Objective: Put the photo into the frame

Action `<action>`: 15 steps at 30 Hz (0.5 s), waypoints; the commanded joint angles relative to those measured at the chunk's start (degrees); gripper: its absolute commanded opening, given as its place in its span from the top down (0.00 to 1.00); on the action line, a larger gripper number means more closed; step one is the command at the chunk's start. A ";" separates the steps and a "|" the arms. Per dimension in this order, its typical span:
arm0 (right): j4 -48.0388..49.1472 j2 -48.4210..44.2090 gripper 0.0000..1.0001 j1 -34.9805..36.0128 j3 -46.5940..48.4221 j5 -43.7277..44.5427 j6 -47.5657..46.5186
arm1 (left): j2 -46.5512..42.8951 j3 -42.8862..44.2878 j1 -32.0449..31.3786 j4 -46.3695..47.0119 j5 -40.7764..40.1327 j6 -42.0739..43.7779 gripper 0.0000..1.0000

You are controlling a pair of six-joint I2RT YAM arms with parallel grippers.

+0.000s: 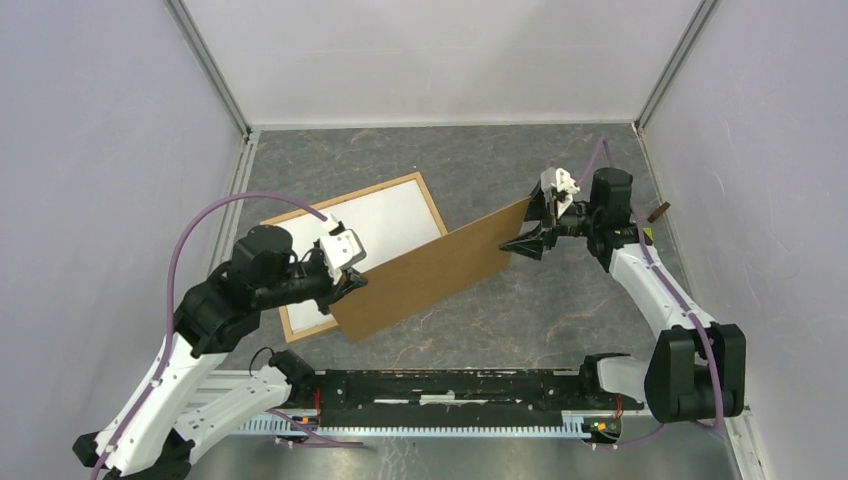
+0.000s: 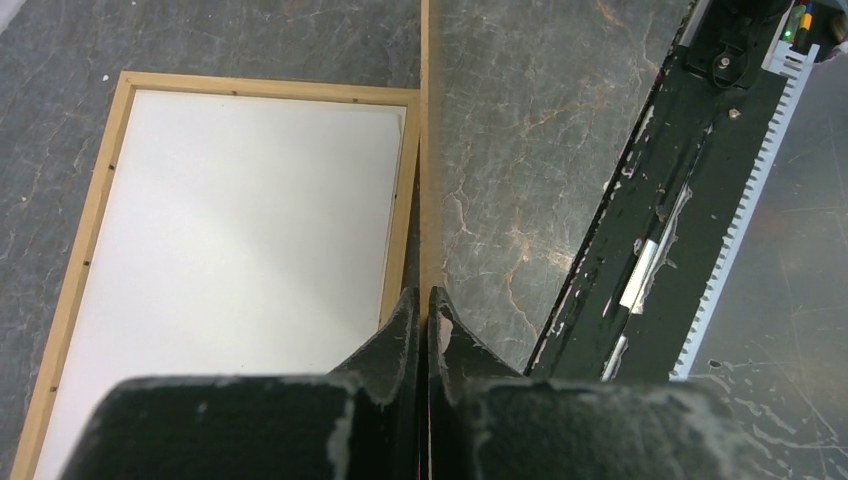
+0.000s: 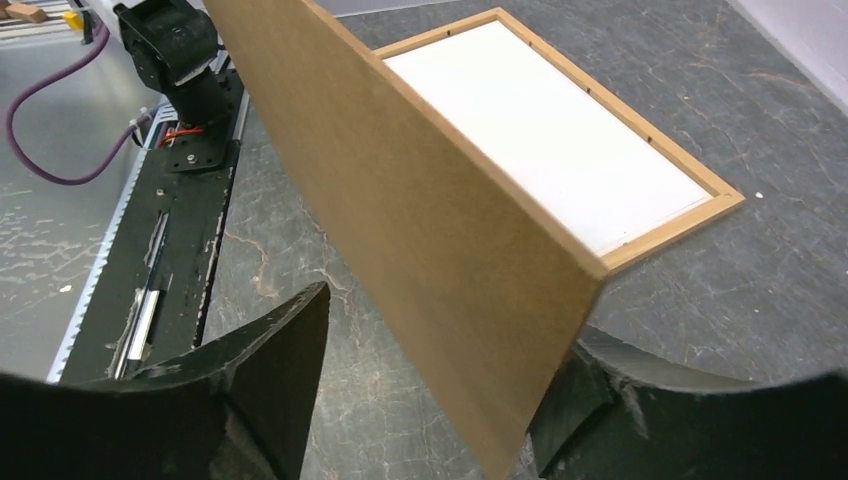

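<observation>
Slippage worries me: my left gripper (image 2: 425, 310) pinches the board (image 1: 430, 270) alone, my right gripper (image 3: 450, 330) gapes around its far end, so it could swing onto the frame (image 2: 270, 88).

A robotics lab test cell: pale wall panels (image 1: 90, 150) on aluminium posts (image 1: 210, 65) enclose a grey marbled table (image 1: 560, 310), with robot arms (image 1: 655, 290) bolted to a black rail (image 1: 450, 385).

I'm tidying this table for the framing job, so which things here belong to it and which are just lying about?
For the job: wooden frame, white sheet lying in it, brown backing board pinched by the left fingers.
Lying about: small brown piece, yellow bit.
</observation>
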 commanded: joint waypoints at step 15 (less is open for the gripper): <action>-71.67 16.86 0.75 0.45 22.41 -5.43 -65.85 | -0.45 -3.16 -0.37 5.36 -7.69 -2.42 0.49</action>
